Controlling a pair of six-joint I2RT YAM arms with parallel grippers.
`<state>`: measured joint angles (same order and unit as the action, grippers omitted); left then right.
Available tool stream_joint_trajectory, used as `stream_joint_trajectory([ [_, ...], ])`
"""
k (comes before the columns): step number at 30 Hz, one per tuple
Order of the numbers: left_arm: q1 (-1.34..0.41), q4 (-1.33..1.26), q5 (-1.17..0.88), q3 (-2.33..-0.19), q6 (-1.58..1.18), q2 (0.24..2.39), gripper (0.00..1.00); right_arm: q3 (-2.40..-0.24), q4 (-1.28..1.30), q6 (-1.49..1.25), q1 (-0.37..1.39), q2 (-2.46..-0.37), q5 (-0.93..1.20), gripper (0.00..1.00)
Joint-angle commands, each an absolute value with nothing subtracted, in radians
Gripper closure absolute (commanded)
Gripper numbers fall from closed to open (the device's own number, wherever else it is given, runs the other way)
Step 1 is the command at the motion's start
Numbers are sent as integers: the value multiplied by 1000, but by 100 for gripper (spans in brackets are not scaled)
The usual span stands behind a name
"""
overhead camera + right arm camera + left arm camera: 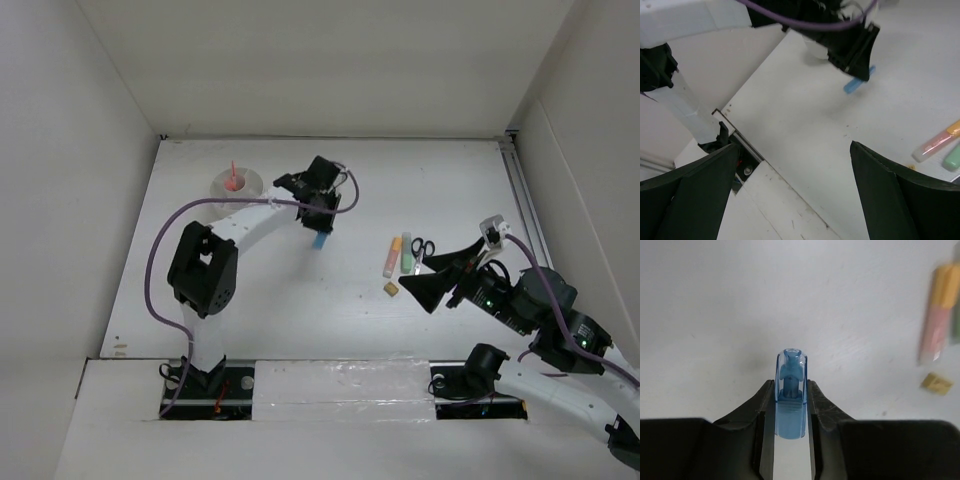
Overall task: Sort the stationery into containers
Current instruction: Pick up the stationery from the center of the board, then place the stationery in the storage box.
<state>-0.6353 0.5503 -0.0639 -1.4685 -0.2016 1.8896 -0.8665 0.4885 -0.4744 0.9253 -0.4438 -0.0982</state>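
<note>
A blue capsule-shaped piece stands between the black fingers of my left gripper, and both jaws press its sides. From above, that left gripper sits mid-table with the blue piece poking out below it. To its left stands the round white cup with a red pen upright inside. An orange highlighter, a green highlighter, black-handled scissors and a tan eraser lie at centre right. My right gripper hovers open beside them, holding nothing.
White walls close the table on the left, back and right. A metal rail runs along the right edge. A taped strip crosses the near edge between the arm bases. The left arm's purple cable loops over the left side.
</note>
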Motion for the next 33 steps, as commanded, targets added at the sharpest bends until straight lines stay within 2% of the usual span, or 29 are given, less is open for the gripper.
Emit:
stream_joint_trajectory([
  [1,-624,568,10,-1723,-232,1818,100,-887,454,-463,936,-445,-120,2],
  [6,-563,623,253,-1997,-308,1851,100,-887,454,-463,936,-463,-150,2],
  [8,-487,623,348,-2078,-386,1852,100,-887,454,-463,936,-472,-162,2],
  [11,-375,536,418,-2089,-452,1829,100,-887,445,-463,936,-482,-181,2],
  [17,-181,260,442,-1938,-543,1724,100,-896,456,-463,936,-502,-181,2],
  [22,-42,147,351,-1818,-543,1694,100,-896,465,-472,936,-502,-181,2],
  [33,-2,32,413,-1668,-620,1740,100,-857,425,-491,936,-522,-161,3],
])
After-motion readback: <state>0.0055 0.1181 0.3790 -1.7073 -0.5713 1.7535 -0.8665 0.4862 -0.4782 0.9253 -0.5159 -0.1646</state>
